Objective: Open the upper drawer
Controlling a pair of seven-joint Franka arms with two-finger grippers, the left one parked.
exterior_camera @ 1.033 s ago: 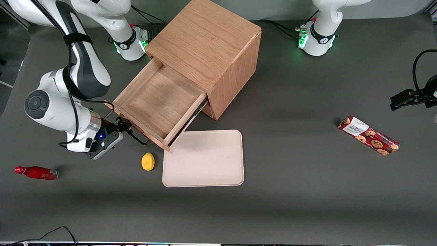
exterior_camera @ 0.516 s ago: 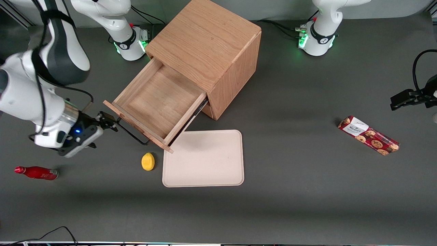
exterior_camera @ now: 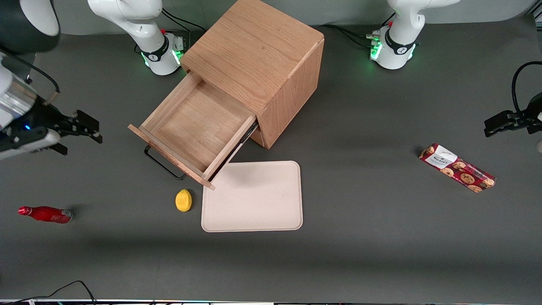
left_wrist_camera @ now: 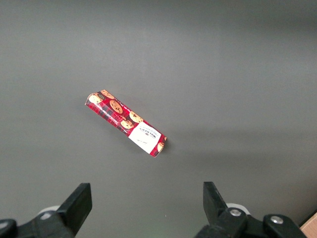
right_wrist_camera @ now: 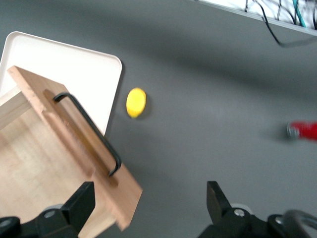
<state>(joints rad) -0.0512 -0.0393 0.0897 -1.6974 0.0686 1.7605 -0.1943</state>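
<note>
The upper drawer (exterior_camera: 192, 127) of the wooden cube cabinet (exterior_camera: 258, 63) stands pulled far out, its inside bare. Its thin black bar handle (exterior_camera: 163, 164) sits on the drawer front. The drawer front (right_wrist_camera: 74, 148) and handle (right_wrist_camera: 89, 131) also show in the right wrist view. My gripper (exterior_camera: 87, 127) is open and empty, raised above the table, well apart from the handle toward the working arm's end. In the right wrist view the gripper (right_wrist_camera: 148, 203) has its jaws wide apart, nothing between them. The bottom drawer is hidden under the upper one.
A beige tray (exterior_camera: 252, 196) lies near the drawer front, nearer the camera. A yellow lemon-like thing (exterior_camera: 183, 200) lies beside the tray. A red bottle (exterior_camera: 44, 214) lies toward the working arm's end. A red cookie pack (exterior_camera: 456, 167) lies toward the parked arm's end.
My gripper has let go of the handle and drawn away from the drawer, rising toward the working arm's end. The drawer stays pulled out.
</note>
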